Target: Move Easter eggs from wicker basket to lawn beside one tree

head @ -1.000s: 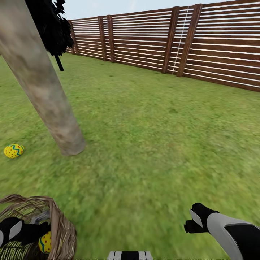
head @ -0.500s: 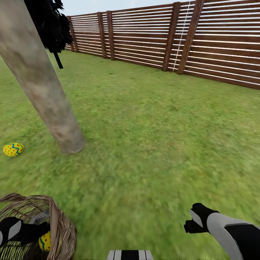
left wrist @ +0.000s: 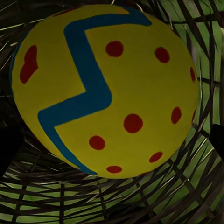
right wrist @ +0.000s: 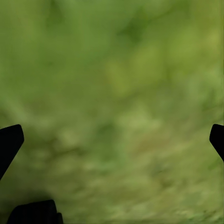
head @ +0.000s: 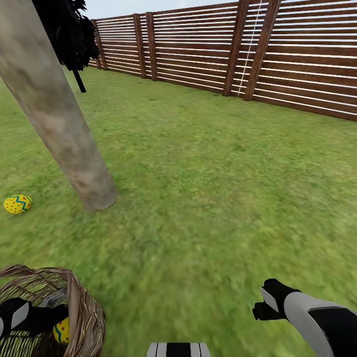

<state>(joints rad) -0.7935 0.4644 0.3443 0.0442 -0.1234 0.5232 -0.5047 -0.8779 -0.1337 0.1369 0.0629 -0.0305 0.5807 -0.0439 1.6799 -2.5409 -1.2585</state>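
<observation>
Now | one egg lies on the lawn beside the tree | your left gripper is in the basket, fingers spread around a second egg, not yet grasped | third egg unseen | right gripper is released, empty.

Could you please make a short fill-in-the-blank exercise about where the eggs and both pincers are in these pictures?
1. One egg lies on the lawn beside the base of the tree ____.
2. The left pincer reaches into the wicker ____, close to another egg.
3. The right pincer is open over bare ____.
4. A wooden ____ borders the lawn.

Missing words: trunk; basket; grass; fence
</observation>
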